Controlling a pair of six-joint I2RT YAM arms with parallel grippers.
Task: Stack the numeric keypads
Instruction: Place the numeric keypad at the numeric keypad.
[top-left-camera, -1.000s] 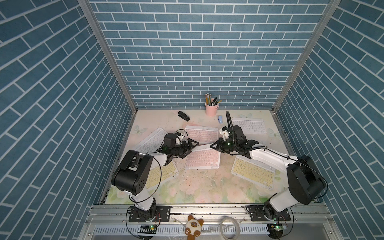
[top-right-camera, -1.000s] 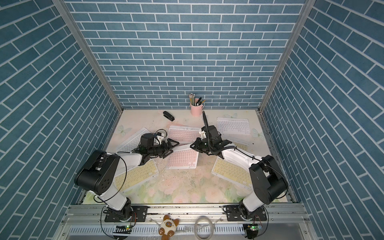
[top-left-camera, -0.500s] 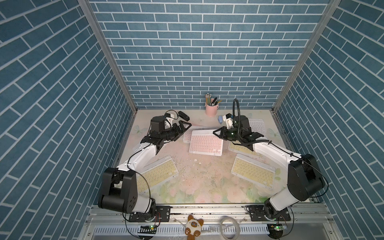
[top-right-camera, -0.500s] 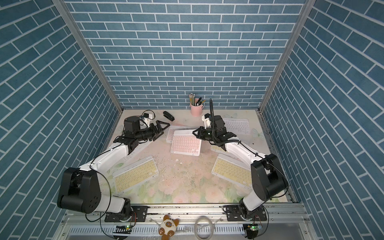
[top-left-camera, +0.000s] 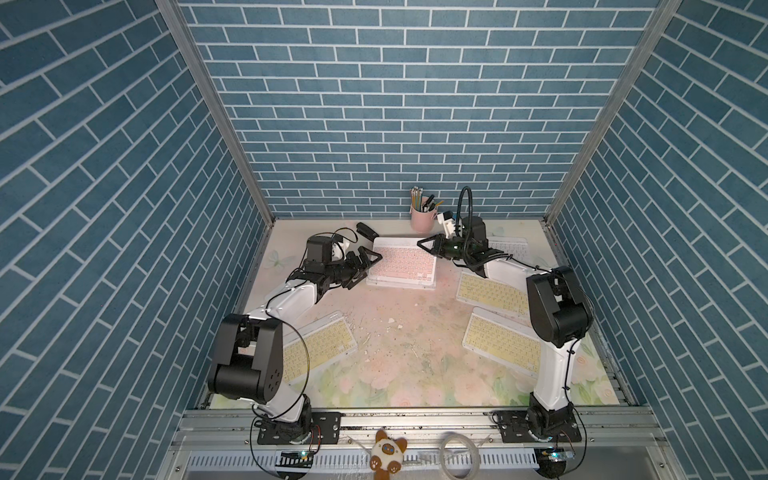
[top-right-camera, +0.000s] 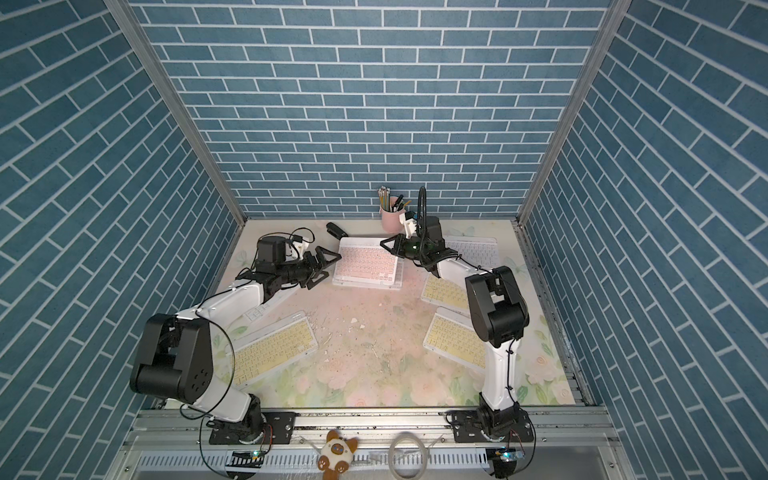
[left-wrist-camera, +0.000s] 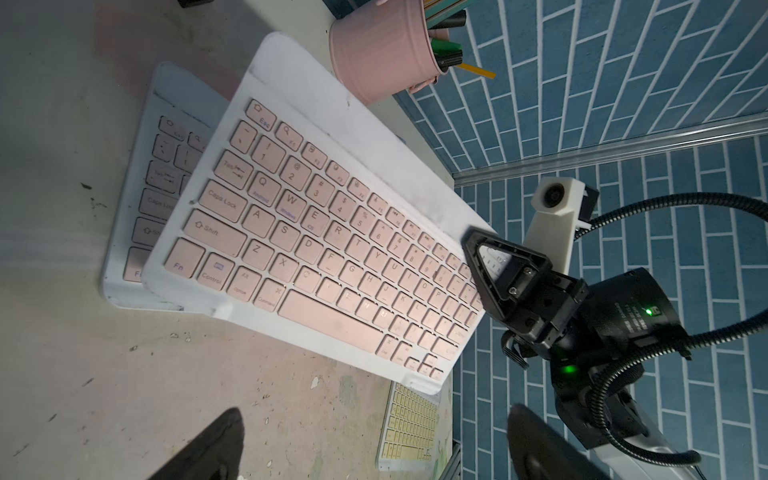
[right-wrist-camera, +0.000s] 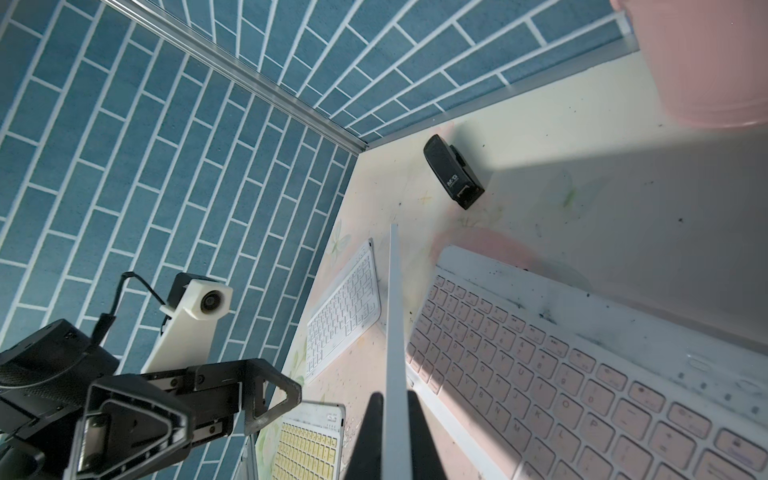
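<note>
Both fingers (right-wrist-camera: 372, 432) of the right gripper (top-left-camera: 425, 244) pinch tight on the thin edge of the top pink keypad (top-left-camera: 405, 266), holding it over a second pink keypad (left-wrist-camera: 137, 232) near the back wall. The left gripper (top-left-camera: 366, 269) gapes wide, empty, just beside the opposite edge.

floral-printed table (top-left-camera: 415, 386), crumbs (top-left-camera: 390, 320) at its middle. pink pen cup (top-left-camera: 423, 219) and black stapler (top-left-camera: 365, 229) by the back edge. lower pink keypad (left-wrist-camera: 149, 199) toward the back, white keypad (top-left-camera: 509, 248) at the back right corner, second white keypad (right-wrist-camera: 345, 307) by the left edge, yellow keypad (top-left-camera: 320, 349) front left, two yellow keypads (top-left-camera: 490, 293) (top-left-camera: 498, 347) near the right edge.
</note>
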